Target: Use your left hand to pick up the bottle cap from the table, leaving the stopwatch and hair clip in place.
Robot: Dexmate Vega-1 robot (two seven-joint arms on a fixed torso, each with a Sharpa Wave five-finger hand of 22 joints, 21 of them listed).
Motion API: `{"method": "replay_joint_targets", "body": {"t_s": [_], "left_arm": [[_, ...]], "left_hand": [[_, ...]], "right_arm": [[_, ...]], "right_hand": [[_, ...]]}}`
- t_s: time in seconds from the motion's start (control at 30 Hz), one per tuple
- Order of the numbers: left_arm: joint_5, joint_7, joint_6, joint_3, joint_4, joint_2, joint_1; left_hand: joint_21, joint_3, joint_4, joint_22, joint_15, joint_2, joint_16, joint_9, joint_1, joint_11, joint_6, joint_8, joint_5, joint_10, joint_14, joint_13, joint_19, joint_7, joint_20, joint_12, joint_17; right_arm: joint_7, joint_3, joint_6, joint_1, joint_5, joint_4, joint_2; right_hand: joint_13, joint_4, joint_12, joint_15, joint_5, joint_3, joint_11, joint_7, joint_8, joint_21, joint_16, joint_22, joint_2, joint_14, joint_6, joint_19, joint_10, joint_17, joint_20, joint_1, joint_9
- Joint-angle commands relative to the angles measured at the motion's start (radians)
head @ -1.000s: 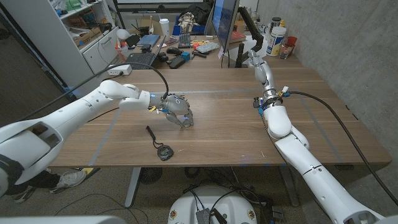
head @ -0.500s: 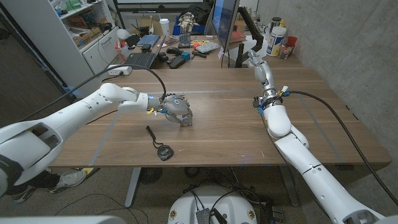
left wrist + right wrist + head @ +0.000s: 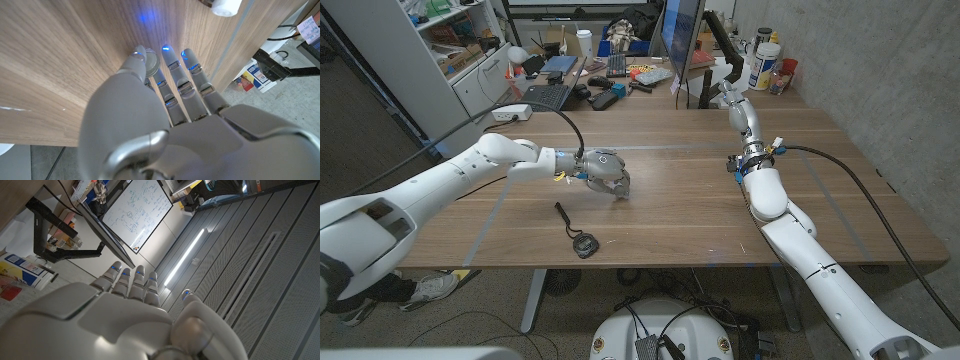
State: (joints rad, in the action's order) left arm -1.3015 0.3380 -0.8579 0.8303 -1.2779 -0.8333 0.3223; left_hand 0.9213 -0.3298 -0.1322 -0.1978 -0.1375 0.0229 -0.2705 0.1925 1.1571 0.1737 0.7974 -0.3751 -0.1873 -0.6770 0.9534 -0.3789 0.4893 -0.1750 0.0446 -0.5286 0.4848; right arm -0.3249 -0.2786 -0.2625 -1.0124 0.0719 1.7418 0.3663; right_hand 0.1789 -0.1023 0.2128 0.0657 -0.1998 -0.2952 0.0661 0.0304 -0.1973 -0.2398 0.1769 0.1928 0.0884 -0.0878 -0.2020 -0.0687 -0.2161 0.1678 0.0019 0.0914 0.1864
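Bottle cap (image 3: 151, 63): I see it as a small round grey disc held just above the wooden table (image 3: 670, 200), right at the tips of my left hand (image 3: 605, 175). In my left wrist view the thumb tip lies over one side of it and the other fingers (image 3: 172, 62) reach past it on the other side, so it sits between them. I am pinching it. My fingers are close together and nearly straight, not spread wide.

From the head view, my left hand is turned well onto its side just above the table, and the cap is at its fingertips. A round cap has no long side, so I think any angle will do for the pinch.

My left hand is much nearer. My right hand (image 3: 735, 105) is well apart, held up at the far side of the table, fingers straight, holding nothing.

I count one cap and one stopwatch (image 3: 584, 243) with its black strap, near my edge of the table. I cannot spot a hair clip.
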Motion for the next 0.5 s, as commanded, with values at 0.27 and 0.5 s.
{"method": "replay_joint_targets", "body": {"t_s": [0.27, 0.5], "left_arm": [[0.015, 0.04, 0.041, -0.042, -0.037, -0.024, 0.023], [0.017, 0.046, 0.052, -0.054, -0.05, -0.034, 0.034]], "left_hand": [[0.013, -0.015, -0.007, -0.004, -0.102, 0.019, 0.002, 0.003, 0.016, 0.029, 0.029, 0.0, 0.006, -0.042, 0.017, -0.022, 0.0, 0.017, 0.087, -0.001, 0.012], [0.019, -0.016, -0.01, -0.004, -0.102, 0.022, 0.0, 0.003, 0.024, 0.029, 0.033, 0.002, 0.007, -0.05, 0.022, -0.025, 0.001, 0.019, 0.089, -0.003, 0.019]], "right_arm": [[-0.01, -0.006, 0.017, -0.003, 0.025, 0.017, -0.007], [-0.012, -0.007, 0.022, -0.007, 0.032, 0.026, -0.008]], "right_hand": [[0.004, 0.002, -0.003, 0.005, -0.006, 0.005, 0.002, 0.0, 0.004, 0.004, 0.002, 0.006, -0.003, -0.008, -0.003, 0.002, -0.008, 0.003, 0.0, -0.006, 0.002], [0.004, 0.001, -0.003, 0.007, -0.006, 0.005, 0.003, 0.0, 0.004, 0.005, 0.002, 0.006, -0.003, -0.008, -0.003, 0.003, -0.007, 0.003, 0.0, -0.007, 0.002]]}}
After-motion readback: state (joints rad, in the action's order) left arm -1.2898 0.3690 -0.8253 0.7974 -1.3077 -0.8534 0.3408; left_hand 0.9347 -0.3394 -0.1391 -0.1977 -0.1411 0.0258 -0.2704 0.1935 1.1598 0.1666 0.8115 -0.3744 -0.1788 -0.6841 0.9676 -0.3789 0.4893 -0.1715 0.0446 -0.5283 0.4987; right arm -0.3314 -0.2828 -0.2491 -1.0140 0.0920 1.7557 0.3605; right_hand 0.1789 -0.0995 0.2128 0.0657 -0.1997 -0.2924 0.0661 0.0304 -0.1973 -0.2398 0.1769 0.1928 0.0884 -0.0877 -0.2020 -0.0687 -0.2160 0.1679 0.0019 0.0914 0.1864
